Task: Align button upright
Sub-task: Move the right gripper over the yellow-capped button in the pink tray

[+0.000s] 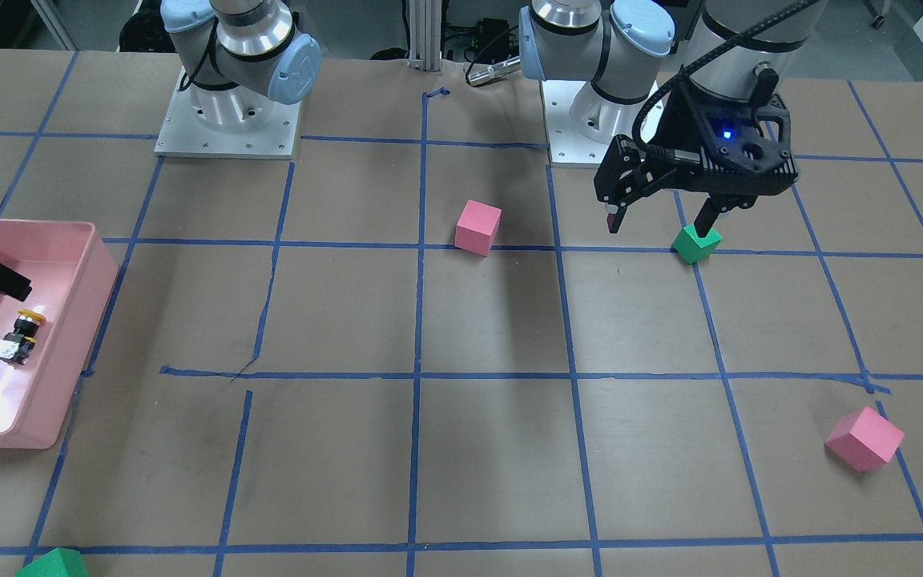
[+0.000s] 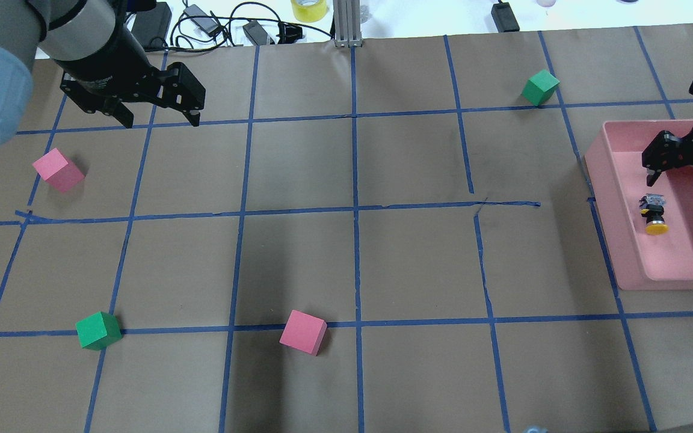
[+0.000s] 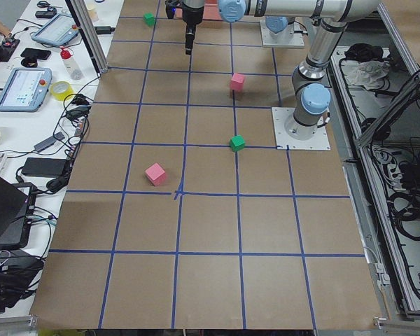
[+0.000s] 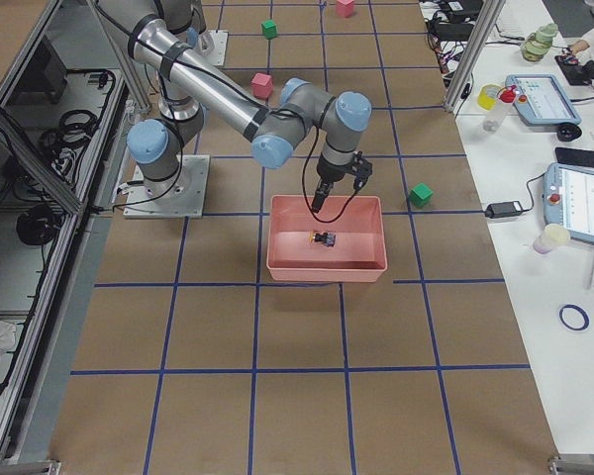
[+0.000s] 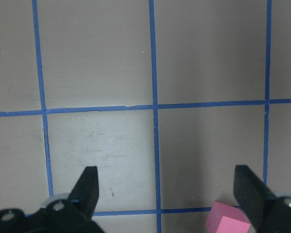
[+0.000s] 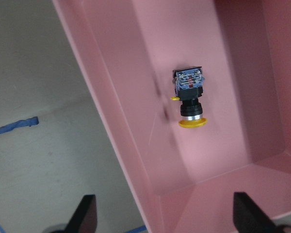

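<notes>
The button (image 2: 655, 214) lies on its side on the floor of the pink tray (image 2: 599, 174), its yellow cap toward the robot. It also shows in the front view (image 1: 19, 336), the right-side view (image 4: 325, 238) and the right wrist view (image 6: 190, 99). My right gripper (image 2: 682, 185) hangs open and empty above the tray, over the button without touching it; in the right wrist view (image 6: 166, 213) the button lies ahead of the spread fingers. My left gripper (image 2: 160, 122) is open and empty, high above the table's left part (image 5: 167, 187).
A pink cube (image 2: 58, 170) lies near the left gripper. A green cube (image 2: 98, 330) and another pink cube (image 2: 303, 331) lie near the robot's side. A second green cube (image 2: 540, 87) lies at the far right, beside the tray. Blue tape lines grid the brown table.
</notes>
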You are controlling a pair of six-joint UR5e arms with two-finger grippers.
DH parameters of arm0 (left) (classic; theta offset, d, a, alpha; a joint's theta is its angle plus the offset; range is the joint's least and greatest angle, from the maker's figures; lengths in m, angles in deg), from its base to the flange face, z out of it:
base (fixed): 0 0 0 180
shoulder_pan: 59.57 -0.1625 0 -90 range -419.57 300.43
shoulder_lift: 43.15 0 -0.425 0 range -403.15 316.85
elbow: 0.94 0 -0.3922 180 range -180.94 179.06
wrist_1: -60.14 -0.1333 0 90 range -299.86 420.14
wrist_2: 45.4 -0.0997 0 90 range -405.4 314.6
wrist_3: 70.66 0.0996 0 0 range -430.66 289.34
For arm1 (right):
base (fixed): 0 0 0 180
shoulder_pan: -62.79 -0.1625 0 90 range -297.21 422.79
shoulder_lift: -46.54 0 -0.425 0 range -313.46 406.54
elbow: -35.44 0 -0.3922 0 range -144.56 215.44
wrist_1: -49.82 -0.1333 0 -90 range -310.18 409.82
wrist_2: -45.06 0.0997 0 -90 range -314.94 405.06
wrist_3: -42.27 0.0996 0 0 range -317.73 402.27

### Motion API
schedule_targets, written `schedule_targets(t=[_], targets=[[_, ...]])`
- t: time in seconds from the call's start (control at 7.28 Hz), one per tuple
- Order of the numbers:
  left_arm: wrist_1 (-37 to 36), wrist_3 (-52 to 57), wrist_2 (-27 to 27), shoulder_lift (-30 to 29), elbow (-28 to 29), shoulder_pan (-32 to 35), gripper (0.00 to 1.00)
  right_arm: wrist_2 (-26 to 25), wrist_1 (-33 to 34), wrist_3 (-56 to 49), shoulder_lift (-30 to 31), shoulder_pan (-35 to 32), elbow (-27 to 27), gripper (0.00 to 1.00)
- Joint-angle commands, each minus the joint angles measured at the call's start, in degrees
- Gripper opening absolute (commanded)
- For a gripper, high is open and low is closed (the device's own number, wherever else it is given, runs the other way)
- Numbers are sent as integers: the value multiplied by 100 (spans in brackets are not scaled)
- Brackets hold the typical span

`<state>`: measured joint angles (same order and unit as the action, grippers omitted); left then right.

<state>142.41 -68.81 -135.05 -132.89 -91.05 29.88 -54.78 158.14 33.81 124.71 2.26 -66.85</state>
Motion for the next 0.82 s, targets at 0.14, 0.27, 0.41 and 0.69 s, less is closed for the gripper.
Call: schedule_targets(t=[0.14, 0.27, 0.41, 0.69], targets=[[0, 0, 0, 0, 1, 2, 100, -72, 532, -277, -433, 311, -143, 100], [0, 0, 0, 0, 1, 2, 100, -62, 906, -609, -695, 470, -151, 100], [0, 0, 0, 0, 1, 2, 100, -62, 1284, -856, -820, 481, -160, 100], [0, 0, 0, 0, -7, 2, 100, 34, 1306, -920, -934, 481, -239, 100]])
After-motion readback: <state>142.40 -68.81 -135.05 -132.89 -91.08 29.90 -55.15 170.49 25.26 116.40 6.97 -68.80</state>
